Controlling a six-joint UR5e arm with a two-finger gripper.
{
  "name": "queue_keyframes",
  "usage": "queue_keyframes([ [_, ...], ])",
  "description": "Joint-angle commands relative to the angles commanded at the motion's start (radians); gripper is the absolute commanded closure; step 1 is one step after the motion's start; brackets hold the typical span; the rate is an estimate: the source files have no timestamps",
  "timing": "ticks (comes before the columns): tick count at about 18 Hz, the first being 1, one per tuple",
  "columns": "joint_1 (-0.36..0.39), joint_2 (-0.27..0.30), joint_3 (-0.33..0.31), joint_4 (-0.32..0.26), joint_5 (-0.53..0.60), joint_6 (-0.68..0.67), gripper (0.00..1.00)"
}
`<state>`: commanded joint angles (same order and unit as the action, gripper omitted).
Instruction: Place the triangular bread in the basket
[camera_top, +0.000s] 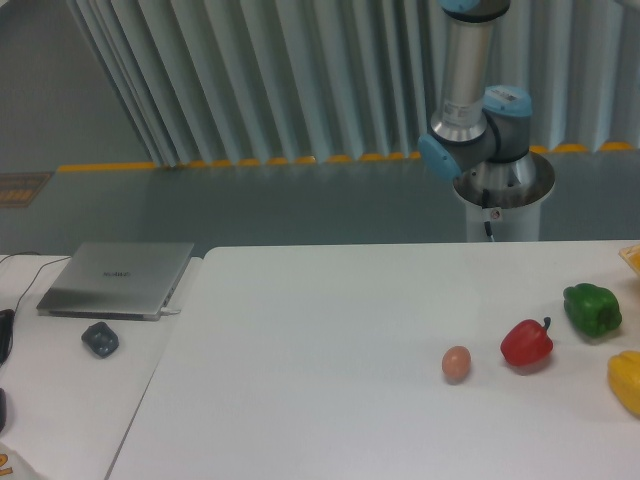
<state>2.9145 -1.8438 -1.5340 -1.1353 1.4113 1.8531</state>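
**Bread and jaws both out of frame; placement cannot be checked**

Status. The fixed camera shows only the arm's base and lower joints (478, 120) behind the worktop (330, 330). The jaws are outside the frame, so I cannot tell whether they are open, closed or gripping anything. The triangular bread is not visible anywhere on the worktop, and no basket is in view either. A sliver of something orange-yellow (632, 258) sits at the right edge; too little of it shows to identify.

Risks, as judgement:
- If the bread is being carried off to the right, a loose grip on a crusty, rounded loaf could let it slip, and it would drop outside the camera's field where nothing can confirm it.
- The basket's position is unknown from this view; a release off-centre or over the rim would tip the loaf out.
- The green pepper (592, 309) and yellow pepper (626, 382) lie close to the right edge, on the side where the arm reaches out of frame. A low return pass could knock them.

Count on the worktops:
- brown egg (456, 363): one
- red pepper (526, 342): one
- green pepper: one
- yellow pepper: one, partly cut by the frame
- laptop (118, 279), closed: one
- small dark object (100, 339) beside it: one
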Motion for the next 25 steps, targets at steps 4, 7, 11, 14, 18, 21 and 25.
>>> queue_keyframes([
  [4, -0.006, -0.009, 0.003, 0.04, -0.002, 0.0, 0.6],
  [7, -0.021, -0.009, 0.002, 0.054, -0.003, -0.003, 0.0],
  [11, -0.054, 0.003, -0.014, 0.054, 0.0, -0.026, 0.0],
  [14, -0.074, 0.024, -0.044, 0.051, -0.002, -0.075, 0.0],
  [18, -0.098, 0.052, -0.051, -0.006, -0.006, -0.066, 0.0],
  [21, -0.124, 0.067, -0.011, -0.117, 0.003, -0.063, 0.0],
  [25, -0.172, 0.06, 0.08, -0.328, 0.133, -0.061, 0.0],
])
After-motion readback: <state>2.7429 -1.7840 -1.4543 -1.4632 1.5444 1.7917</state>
